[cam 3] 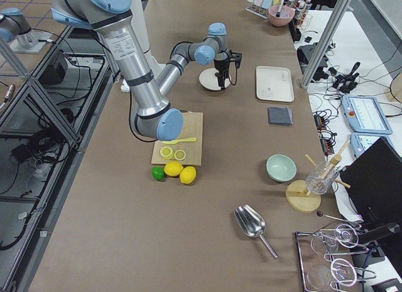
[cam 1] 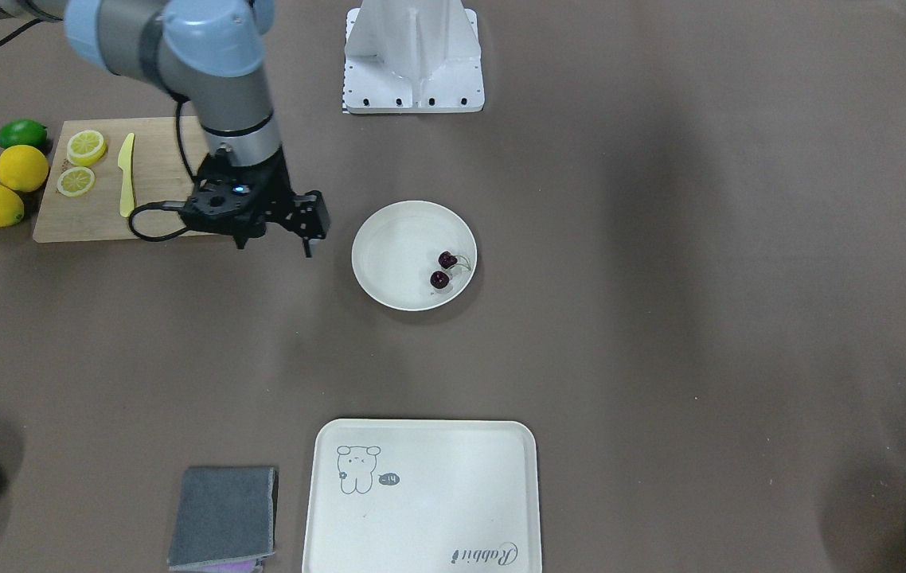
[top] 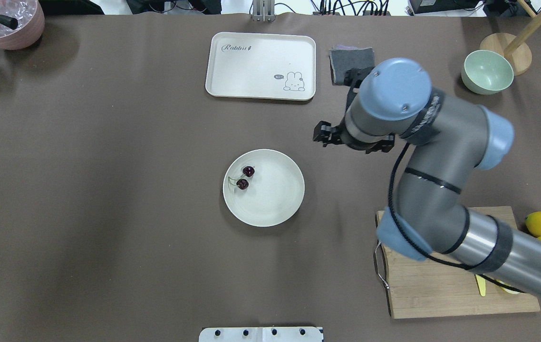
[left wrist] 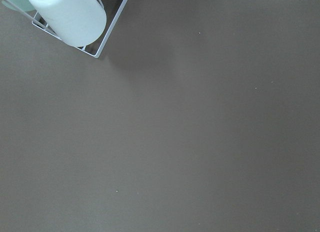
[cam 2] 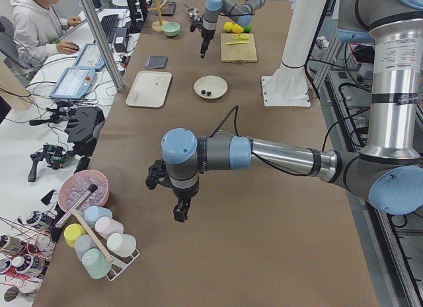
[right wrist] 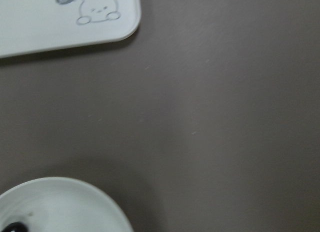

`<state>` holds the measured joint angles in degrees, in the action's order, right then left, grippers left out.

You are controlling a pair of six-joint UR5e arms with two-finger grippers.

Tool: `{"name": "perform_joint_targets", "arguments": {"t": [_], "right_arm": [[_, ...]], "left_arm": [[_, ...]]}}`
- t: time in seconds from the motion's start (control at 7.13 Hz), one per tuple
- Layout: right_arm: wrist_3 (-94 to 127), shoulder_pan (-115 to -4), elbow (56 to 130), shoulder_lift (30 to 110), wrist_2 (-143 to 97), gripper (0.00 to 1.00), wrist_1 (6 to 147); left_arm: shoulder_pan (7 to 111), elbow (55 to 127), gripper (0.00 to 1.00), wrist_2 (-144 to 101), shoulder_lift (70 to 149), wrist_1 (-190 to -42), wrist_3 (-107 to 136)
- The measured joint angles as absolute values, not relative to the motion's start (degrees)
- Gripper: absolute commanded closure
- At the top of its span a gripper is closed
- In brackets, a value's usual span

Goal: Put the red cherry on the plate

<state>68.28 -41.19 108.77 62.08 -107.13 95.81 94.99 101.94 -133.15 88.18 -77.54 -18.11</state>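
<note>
A wide brown table (cam 1: 660,318). The right arm (top: 413,118) reaches over it toward the round off-white plate (cam 1: 389,263). The right gripper (cam 1: 309,243) hangs just beside the plate; it is wide open. The left gripper (cam 2: 180,213) is wide open too, well apart. Two red cherries lie inside the plate, near its rim. The placing looks done. Next, I judge, the arm only needs to pull clear.
</note>
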Motion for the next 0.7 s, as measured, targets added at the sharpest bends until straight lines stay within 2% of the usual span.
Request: {"name": "perform_joint_targets", "arguments": {"t": [0.42,0.7], "right_arm": [[42.8,-58.5,116.3,79.8,-115.0,0.00,96.0],[20.3,-72.4,116.1,88.7,-119.6,0.00,96.4]], "left_arm": [[94.9,102.1,0.02,-133.2,88.2,-77.6,-18.1],[94.9,102.2,0.02,-133.2,88.2,-77.6,-18.1]]}}
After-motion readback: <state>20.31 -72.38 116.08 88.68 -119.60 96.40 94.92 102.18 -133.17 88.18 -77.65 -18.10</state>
